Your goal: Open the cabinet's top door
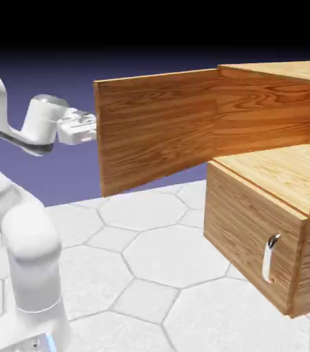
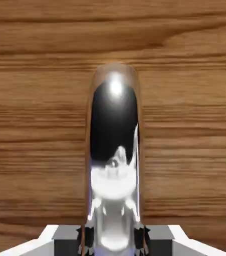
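A white robot arm's tool (image 2: 114, 240), clamped shut on the long silver handle (image 2: 114, 150) running straight ahead between its tips, holds the top door (image 1: 157, 130) swung wide from the cabinet (image 1: 274, 227), door edge directly before the tool.

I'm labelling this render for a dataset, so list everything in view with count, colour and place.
cabinet: one, orange-brown wood, exterior view's right, on the table.
top door: one, same wood, swung wide open toward the arm.
door handle: one, silver bar, hand view's centre, between the finger tips.
lower panel handle: one, silver, on the cabinet's lower front.
table: one, white hexagon pattern.
arm: one, white, lower left.
gripper: one, white, at the door's outer edge, shut on the door handle.
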Controlling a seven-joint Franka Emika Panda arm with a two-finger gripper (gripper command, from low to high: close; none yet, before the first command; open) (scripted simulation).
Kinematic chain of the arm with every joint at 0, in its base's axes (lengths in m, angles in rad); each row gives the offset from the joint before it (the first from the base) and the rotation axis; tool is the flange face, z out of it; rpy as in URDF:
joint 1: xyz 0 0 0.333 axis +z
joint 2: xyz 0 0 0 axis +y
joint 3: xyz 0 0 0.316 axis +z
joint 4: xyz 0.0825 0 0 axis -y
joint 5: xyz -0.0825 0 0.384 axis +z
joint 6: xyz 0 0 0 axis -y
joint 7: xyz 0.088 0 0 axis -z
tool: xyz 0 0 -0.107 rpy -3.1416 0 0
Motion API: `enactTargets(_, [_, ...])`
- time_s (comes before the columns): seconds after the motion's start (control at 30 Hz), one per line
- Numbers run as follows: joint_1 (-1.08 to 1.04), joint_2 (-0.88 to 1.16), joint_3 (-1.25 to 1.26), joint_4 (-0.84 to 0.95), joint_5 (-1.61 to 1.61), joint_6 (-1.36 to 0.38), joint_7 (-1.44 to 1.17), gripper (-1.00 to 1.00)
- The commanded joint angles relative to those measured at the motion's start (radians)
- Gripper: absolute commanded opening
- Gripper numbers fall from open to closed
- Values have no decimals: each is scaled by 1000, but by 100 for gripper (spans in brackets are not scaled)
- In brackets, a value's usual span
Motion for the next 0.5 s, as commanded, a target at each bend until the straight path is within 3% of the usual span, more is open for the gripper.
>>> enactTargets(0.0, [-33, 22, 37, 30, 9, -29, 11, -100])
enactTargets(0.23, [-281, 103, 287, 194, 57, -161, 53, -100])
enactTargets(0.47, [-534, 46, 500, 327, 119, -212, 20, -100])
